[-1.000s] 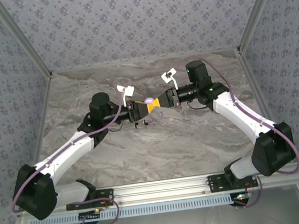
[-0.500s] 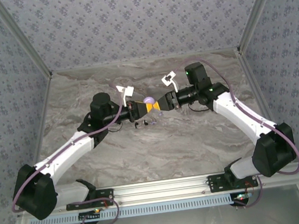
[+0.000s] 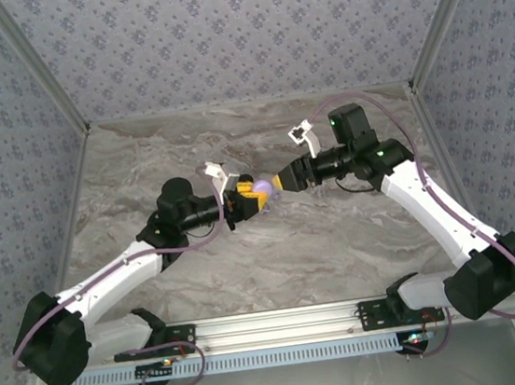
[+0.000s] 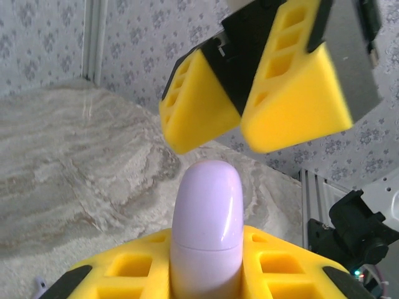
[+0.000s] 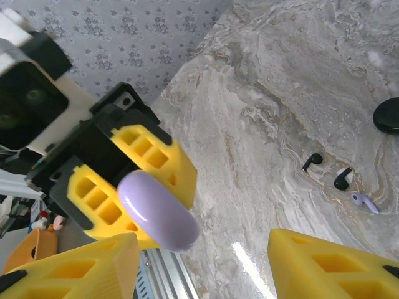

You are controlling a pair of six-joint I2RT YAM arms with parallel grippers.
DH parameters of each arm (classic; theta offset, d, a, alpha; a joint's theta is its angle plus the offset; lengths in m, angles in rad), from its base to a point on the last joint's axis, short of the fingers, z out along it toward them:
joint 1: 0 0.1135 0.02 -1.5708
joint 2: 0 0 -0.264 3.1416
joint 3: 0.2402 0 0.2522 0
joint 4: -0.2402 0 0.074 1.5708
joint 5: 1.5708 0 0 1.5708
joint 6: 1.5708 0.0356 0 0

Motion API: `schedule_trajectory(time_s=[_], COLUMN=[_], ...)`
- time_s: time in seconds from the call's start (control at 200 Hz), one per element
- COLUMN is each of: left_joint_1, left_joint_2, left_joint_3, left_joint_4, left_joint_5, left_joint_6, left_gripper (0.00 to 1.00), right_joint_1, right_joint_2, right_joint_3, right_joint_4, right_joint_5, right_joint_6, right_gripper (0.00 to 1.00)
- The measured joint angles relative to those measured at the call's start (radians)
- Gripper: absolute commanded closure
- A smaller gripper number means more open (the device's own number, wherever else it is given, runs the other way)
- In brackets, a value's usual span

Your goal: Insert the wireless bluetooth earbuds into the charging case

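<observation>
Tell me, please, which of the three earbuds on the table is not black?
The lilac earbud at the row's right end in the right wrist view; the middle earbud and the left earbud are black.

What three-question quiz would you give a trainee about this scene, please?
1. True or false: the left claw is shut on the lilac capsule.
2. Fill in the blank: the right claw has its jaws ____.
3. Where do the two black earbuds lie? A) on the marble table; B) inside the right claw; C) on top of the lilac capsule.
Key: 1 true; 2 open; 3 A.
</observation>
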Motion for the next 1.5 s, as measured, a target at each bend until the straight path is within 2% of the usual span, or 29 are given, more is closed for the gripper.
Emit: schedule_trajectory(time_s=[0.23, 0.69, 1.239, 1.504], left_joint_1=[0.0, -0.009, -0.032, -0.034], left_joint_2=[-0.005, -0.005, -0.005, -0.005], left_joint_3=[0.0, 0.0, 0.0, 0.0], left_joint_4=[0.012, 0.007, -0.037, -0.044], left_joint_5=[0.0, 0.018, 0.038, 0.007], left_joint_6=[0.057, 0.076, 0.095, 0.094], left_gripper=[0.77, 0.77, 0.77, 0.77], right_joint_1=[0.036, 0.056, 0.051, 0.016], right_joint_2=[0.0, 0.013, 0.02, 0.018], right_joint_3=[0.006, 0.027, 0.046, 0.045], right_joint_4=[-0.046, -0.064, -0.066, -0.061], right_joint_5=[0.003, 0.048, 0.143, 0.203], right_joint_6=[-0.03, -0.044, -0.023, 0.015], right_gripper=[0.37, 0.36, 0.36, 0.35])
